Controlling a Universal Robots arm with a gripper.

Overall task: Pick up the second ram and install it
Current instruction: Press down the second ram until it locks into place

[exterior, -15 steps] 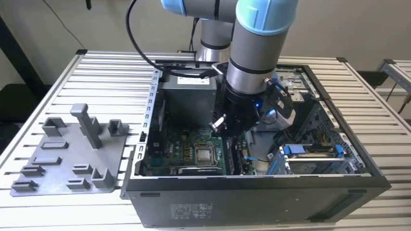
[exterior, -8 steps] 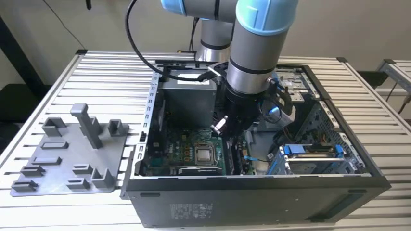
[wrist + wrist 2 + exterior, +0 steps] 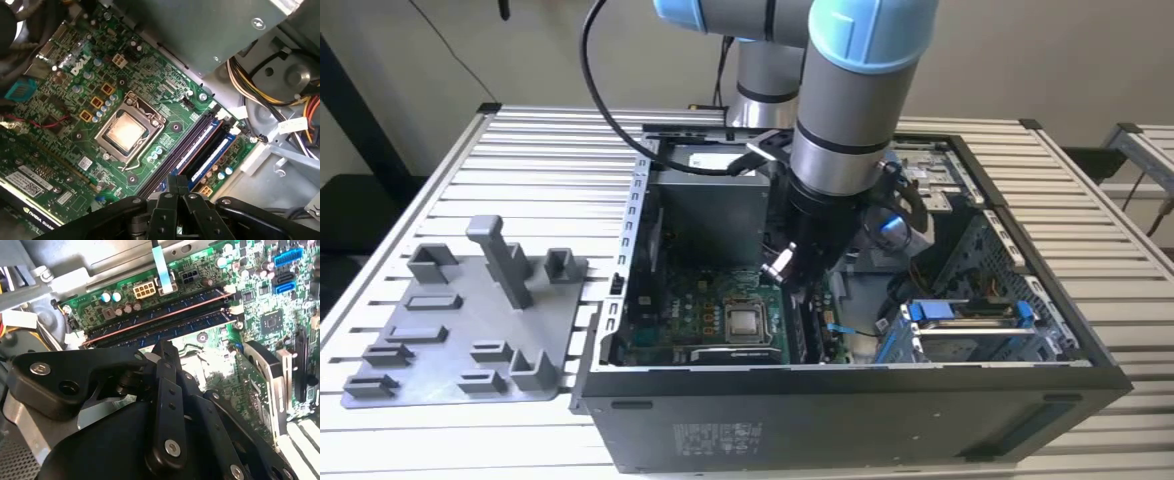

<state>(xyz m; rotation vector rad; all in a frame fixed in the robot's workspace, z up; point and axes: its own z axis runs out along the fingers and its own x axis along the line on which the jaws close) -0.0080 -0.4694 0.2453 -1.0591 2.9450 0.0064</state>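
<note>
Slatted metal bench [image 3: 520, 150], open computer case [image 3: 854, 400] on it. Gripper [image 3: 177, 186] down inside the case, over motherboard [image 3: 75, 95], fingers [image 3: 167, 357] pressed together, holding nothing visible. Second ram [image 3: 165, 322] seated in slot just past fingertips, long axis crosswise to them.

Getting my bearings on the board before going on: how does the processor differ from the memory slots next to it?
The processor is square and silver; the memory slots are long, narrow, black and blue. The processor lies flat inside a metal frame; the memory slots run side by side with pale latches at their ends. Both sit on the green motherboard.
</note>
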